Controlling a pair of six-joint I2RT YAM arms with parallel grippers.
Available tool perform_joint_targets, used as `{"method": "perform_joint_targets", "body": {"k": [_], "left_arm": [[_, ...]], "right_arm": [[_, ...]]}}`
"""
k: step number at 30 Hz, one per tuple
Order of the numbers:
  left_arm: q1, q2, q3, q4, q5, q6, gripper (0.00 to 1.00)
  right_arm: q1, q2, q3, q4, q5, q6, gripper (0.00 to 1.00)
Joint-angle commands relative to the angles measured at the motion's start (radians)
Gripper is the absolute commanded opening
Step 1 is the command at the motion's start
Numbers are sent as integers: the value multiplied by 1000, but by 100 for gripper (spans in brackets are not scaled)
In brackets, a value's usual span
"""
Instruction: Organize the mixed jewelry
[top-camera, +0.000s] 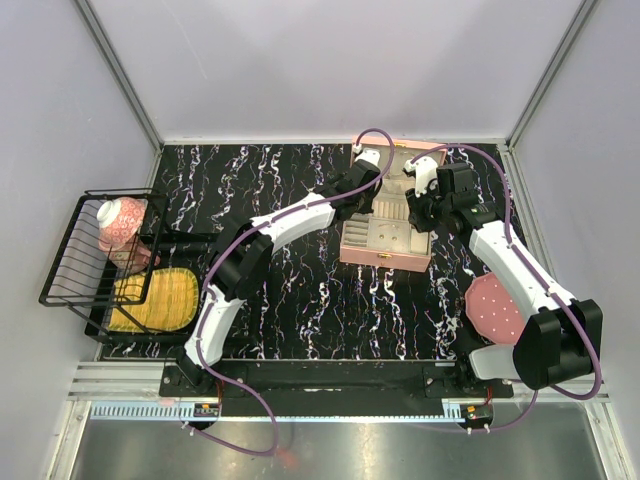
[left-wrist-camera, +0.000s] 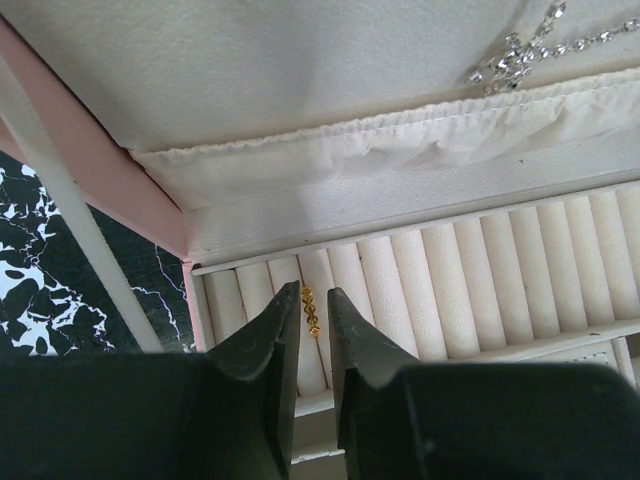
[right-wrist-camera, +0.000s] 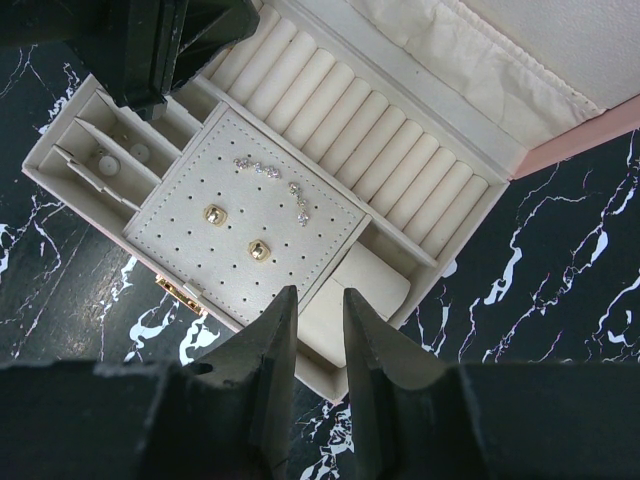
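The pink jewelry box (top-camera: 352, 252) lies open, its white lining showing in the left wrist view (left-wrist-camera: 480, 270) and the right wrist view (right-wrist-camera: 395, 155). A small gold ring (left-wrist-camera: 311, 309) sits in a slot between the ring rolls. My left gripper (left-wrist-camera: 313, 297) is narrowly open, its tips on either side of the ring and just short of it. A pale sparkling chain (left-wrist-camera: 520, 55) lies on the lid lining. My right gripper (right-wrist-camera: 320, 298) is narrowly open and empty above the box's front corner compartment. Gold studs (right-wrist-camera: 214, 212) and a sparkling strand (right-wrist-camera: 270, 172) sit on the perforated panel.
A round pink dotted disc (top-camera: 492, 308) lies right of the box, under my right arm. At the left, a black wire rack (top-camera: 75, 262) holds a pink-and-white cup (top-camera: 120, 220) and a yellow ribbed dish (top-camera: 160, 298). White walls surround the marbled black table (top-camera: 290, 310).
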Motion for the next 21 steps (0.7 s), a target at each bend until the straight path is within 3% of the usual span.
{"method": "perform_joint_targets", "body": {"k": [1, 21], "left_arm": [[3, -13, 8, 26, -13, -6, 20], [6, -18, -13, 20, -12, -20, 16]], "right_arm": [[-1, 3, 0, 29, -21, -3, 31], [-2, 3, 1, 29, -24, -2, 31]]}}
